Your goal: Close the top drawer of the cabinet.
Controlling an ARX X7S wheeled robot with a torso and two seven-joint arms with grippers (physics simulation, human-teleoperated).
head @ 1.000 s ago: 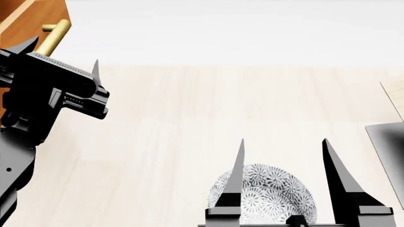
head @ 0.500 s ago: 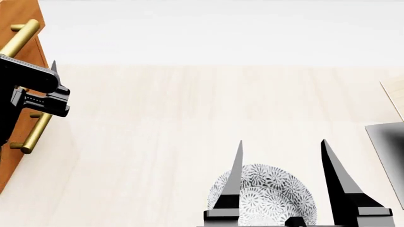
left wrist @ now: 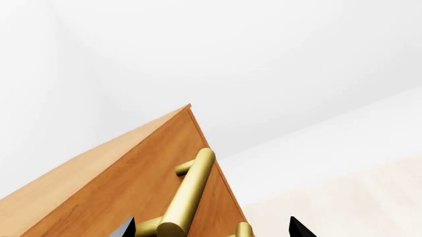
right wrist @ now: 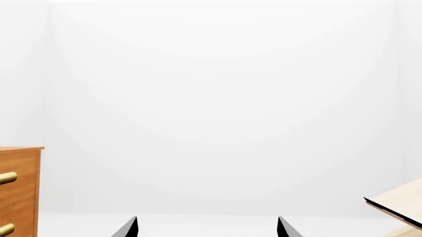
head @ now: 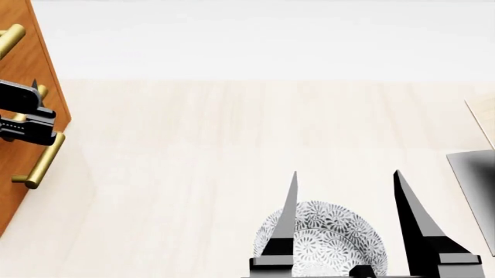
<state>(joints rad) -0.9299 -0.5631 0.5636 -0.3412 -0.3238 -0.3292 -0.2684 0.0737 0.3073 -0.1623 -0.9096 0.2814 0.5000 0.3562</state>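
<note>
So there's one cabinet [head: 27, 104], orange-brown wood, sitting at the far left edge of the head view. Three brass handles [head: 37, 159] show on it there, one cut off at the upper left corner, one partly hidden behind the left claw and one lower down. The left claw [head: 31, 119] is right in front of the cabinet face between the top and bottom handles; only a chunk of it shows and I can't tell if it's spread or pinched. The left wrist view gets much closer: the top corner of the cabinet pokes up into the white background, with brass bars on its front, the biggest of which I take to be on the top drawer [left wrist: 151, 182], though I can't see any gap or drawer edge to say if it's pushed in. The right claw [head: 344, 223] is at bottom centre of the head view, its two black fingers [head: 288, 214] spread wide apart with one patterned plate [head: 325, 243] on the floor behind them. The right wrist view catches the cabinet at its lower left.
</note>
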